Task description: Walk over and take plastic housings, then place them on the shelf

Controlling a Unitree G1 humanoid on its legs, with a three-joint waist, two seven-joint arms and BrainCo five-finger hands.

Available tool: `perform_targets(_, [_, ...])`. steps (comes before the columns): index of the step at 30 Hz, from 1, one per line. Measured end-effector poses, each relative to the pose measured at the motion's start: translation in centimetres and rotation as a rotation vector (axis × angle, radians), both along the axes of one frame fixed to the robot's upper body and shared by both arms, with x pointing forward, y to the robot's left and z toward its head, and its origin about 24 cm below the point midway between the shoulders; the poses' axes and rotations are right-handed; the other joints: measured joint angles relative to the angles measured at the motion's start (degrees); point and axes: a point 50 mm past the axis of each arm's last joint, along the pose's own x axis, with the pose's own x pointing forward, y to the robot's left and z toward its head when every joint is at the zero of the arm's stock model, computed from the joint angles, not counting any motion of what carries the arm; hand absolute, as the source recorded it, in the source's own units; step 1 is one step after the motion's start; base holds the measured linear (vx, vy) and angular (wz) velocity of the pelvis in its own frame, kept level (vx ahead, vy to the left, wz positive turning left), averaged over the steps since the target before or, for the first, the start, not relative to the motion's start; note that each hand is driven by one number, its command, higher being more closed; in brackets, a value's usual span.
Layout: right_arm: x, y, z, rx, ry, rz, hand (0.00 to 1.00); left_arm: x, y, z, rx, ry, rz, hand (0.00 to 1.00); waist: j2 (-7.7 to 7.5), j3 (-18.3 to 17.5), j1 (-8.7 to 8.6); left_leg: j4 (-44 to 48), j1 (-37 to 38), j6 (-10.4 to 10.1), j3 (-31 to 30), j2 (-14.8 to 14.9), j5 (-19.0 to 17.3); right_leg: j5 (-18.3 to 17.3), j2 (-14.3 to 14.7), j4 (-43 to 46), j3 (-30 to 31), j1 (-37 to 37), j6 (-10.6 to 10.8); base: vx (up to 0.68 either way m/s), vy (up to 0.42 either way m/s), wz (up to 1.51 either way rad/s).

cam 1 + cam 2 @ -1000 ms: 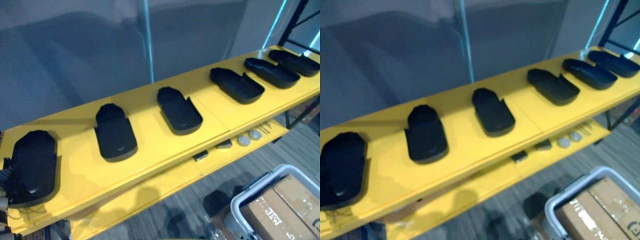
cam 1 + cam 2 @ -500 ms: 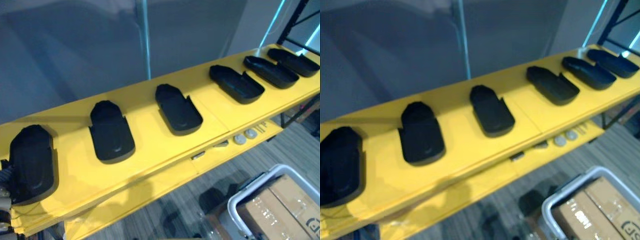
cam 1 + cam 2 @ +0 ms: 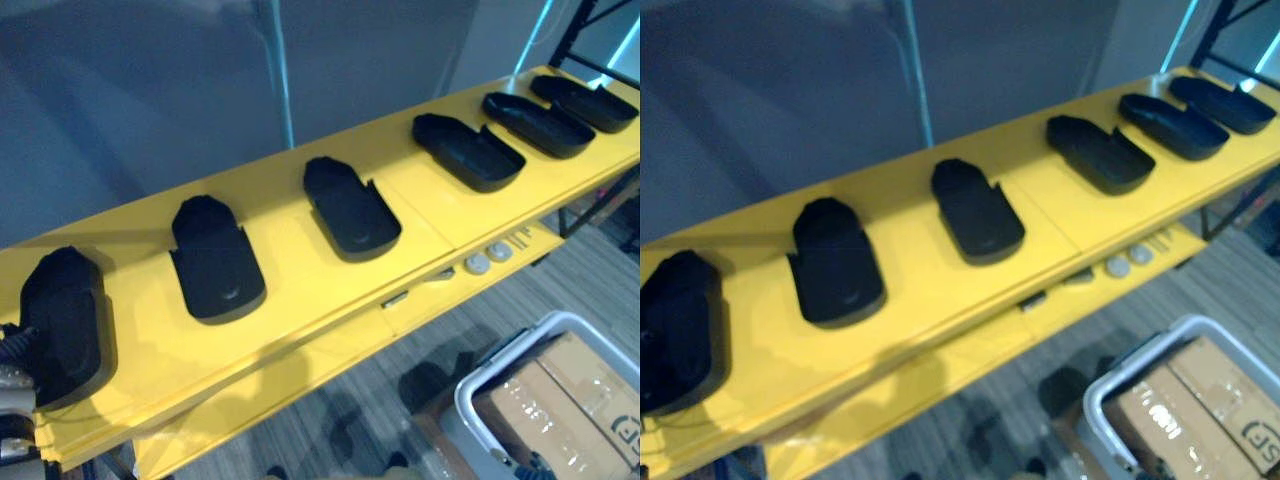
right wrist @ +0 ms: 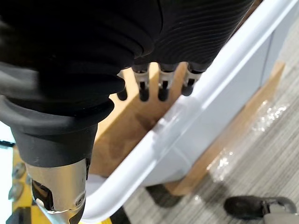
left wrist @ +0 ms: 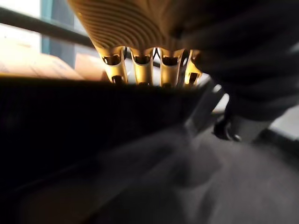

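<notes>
Several black plastic housings lie in a row on the yellow shelf (image 3: 300, 250), hollow side up. The leftmost housing (image 3: 65, 320) sits at the shelf's near-left end, with others (image 3: 215, 262) (image 3: 350, 208) (image 3: 468, 150) spaced out to the right. In the left wrist view my left hand (image 5: 115, 65) reaches straight-fingered over a dark housing (image 5: 93, 116), whose rim hides the fingertips. My right hand (image 4: 144, 86) hangs open and empty, low at my right, over a bin's rim.
A white bin (image 3: 500, 375) holding a cardboard box (image 3: 565, 400) stands on the grey floor at the lower right. The yellow lower shelf (image 3: 330, 350) carries two round pieces (image 3: 478, 263) and small dark parts (image 3: 395, 298). A grey wall rises behind the shelf.
The whole picture has shifted slightly, so the camera moved. The housings lie where they were on the shelf.
</notes>
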Motion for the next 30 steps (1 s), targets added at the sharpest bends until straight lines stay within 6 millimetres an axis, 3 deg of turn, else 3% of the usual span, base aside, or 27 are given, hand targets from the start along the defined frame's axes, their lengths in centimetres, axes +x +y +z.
perform_targets(3, [-0.1, 0.9, -0.4, 0.020, -0.001, -0.009, 0.00, 0.9, 0.0, 1.9, 0.097, -0.119, 0.022, 0.00, 0.00, -0.01, 0.20, 0.04, 0.05, 0.02, -0.25, -0.01, 0.04, 0.00, 0.00, 0.02, -0.12, 0.19, 0.02, 0.00, -0.001, 0.03])
perform_targets(7, [-0.8, 1.9, -0.9, 0.036, 0.007, -0.050, 0.00, 3.4, -1.3, 6.4, 0.282, -0.369, -0.015, 0.00, 0.04, -0.02, 0.26, 0.18, 0.20, 0.08, -2.20, -0.01, 0.21, -0.01, 0.00, -0.03, -1.97, 1.82, 0.02, 0.00, -0.007, 0.22])
perform_targets(9, [-0.8, 2.2, -1.0, 0.028, 0.011, -0.052, 0.00, 3.7, -1.6, 9.3, 0.393, -0.485, -0.035, 0.00, 0.10, -0.10, 0.25, 0.18, 0.23, 0.10, -2.42, -0.01, 0.29, -0.01, 0.00, -0.02, -2.42, 1.93, 0.02, -0.01, -0.003, 0.09])
perform_targets(12, [-1.0, 2.5, -1.1, 0.020, 0.017, -0.050, 0.00, 4.3, -2.3, 11.9, 0.468, -0.610, -0.058, 0.00, 0.17, -0.38, 0.36, 0.17, 0.12, 0.13, -2.86, -0.01, 0.48, -0.01, 0.00, -0.02, -2.88, 2.13, 0.01, -0.01, -0.005, 0.07])
perform_targets(13, [-1.0, 2.6, -1.1, 0.019, 0.019, -0.049, 0.00, 4.4, -2.6, 12.6, 0.487, -0.656, -0.069, 1.00, 0.18, -0.63, 0.37, 0.17, 0.11, 0.11, -2.96, -0.01, 0.51, -0.01, 0.01, -0.02, -2.97, 2.20, 0.01, -0.01, -0.004, 0.07])
perform_targets(16, [-1.1, 3.1, -1.3, 0.029, 0.017, -0.069, 0.00, 4.9, -4.8, 15.5, 0.554, -0.837, -0.161, 1.00, 0.04, -1.14, 0.91, 0.12, 0.20, 0.11, -3.20, 0.00, 0.77, -0.01, 0.02, -0.10, -3.14, 2.63, 0.01, -0.02, -0.003, 0.04])
perform_targets(18, [-1.0, 3.8, -1.5, 0.033, 0.020, -0.063, 0.00, 5.0, -7.6, 18.0, 0.612, -0.966, -0.291, 1.00, -0.19, -1.49, 1.84, -0.57, 0.19, 0.17, -3.36, -0.05, 1.46, -0.03, 0.05, -0.15, -3.32, 2.49, -0.01, -0.05, -0.004, 0.04])
perform_targets(20, [-0.9, 4.2, -1.6, 0.045, 0.022, -0.047, 0.00, 4.4, -9.0, 18.2, 0.611, -1.026, -0.359, 1.00, 0.01, -2.81, 1.88, -2.99, 0.34, 0.22, -3.69, -0.30, 3.02, -0.06, 0.10, -0.21, -3.98, 1.75, -0.06, -0.03, -0.004, 0.11])
perform_targets(24, [-0.8, 4.9, -1.8, 0.055, 0.025, -0.055, 0.00, 3.9, -11.2, 15.9, 0.555, -0.959, -0.510, 1.00, 0.23, -3.28, 2.51, -4.11, 0.53, 0.17, -5.53, -0.37, 4.21, -0.36, 0.15, -0.21, -5.79, 2.50, -0.51, -0.03, -0.010, 0.23])
perform_targets(30, [-1.1, 5.5, -2.3, 0.088, 0.054, -0.061, 0.00, 0.8, -13.6, 11.3, 0.541, -0.590, -0.766, 1.00, -0.67, -4.85, 4.98, -4.46, -1.35, -0.10, -9.53, -0.52, 5.33, -1.37, -0.09, 0.85, -9.08, 3.10, 0.35, -0.02, -0.018, 0.31])
